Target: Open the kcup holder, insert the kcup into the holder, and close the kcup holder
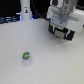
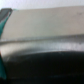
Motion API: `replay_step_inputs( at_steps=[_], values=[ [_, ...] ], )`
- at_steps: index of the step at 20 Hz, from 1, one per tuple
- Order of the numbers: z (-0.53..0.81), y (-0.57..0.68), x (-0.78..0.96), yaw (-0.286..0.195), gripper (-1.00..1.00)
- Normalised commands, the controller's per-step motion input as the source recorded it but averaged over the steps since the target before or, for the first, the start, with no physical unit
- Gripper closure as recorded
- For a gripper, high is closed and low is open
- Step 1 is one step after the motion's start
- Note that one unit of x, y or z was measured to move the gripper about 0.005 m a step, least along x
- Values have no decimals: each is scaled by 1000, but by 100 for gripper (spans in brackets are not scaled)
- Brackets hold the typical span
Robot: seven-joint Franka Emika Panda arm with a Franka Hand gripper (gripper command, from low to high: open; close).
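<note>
Main risk for you here: the kcup holder (image 1: 61,35) can't be made out under the arm at about 2 o'clock in the exterior view, and a push or pull that lands off its lid or front panel could shove the whole block across the bench (image 1: 45,65) instead of opening it; that's a guess, not something seen. Second risk: the kcup (image 1: 26,56) is tiny and stands alone at about 8 o'clock, well apart from the arm, so a sloppy grab later may tip or roll it. The pincer (image 1: 64,25) is in the air above the table and you can't tell if it's open or closed; the wrist view is only a blurred grey-and-dark surface with a teal edge, no fingers readable. The dark boxy block with grey panels under the white arm is the pincer itself; whether the holder's open yet is unclear. The kcup reads as a small white pod with a green top, upright as far as you can tell. A white bottle-shaped post (image 1: 25,11) stands at 11 o'clock, apart from the kcup.
</note>
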Motion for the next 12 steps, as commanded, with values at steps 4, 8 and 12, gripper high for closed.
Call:
replay_step_inputs(
  at_steps=[4,8,12],
  values=[
    [196,-339,912,-70,100],
    [192,-382,891,-73,100],
    [192,-387,870,-76,100]
  ],
)
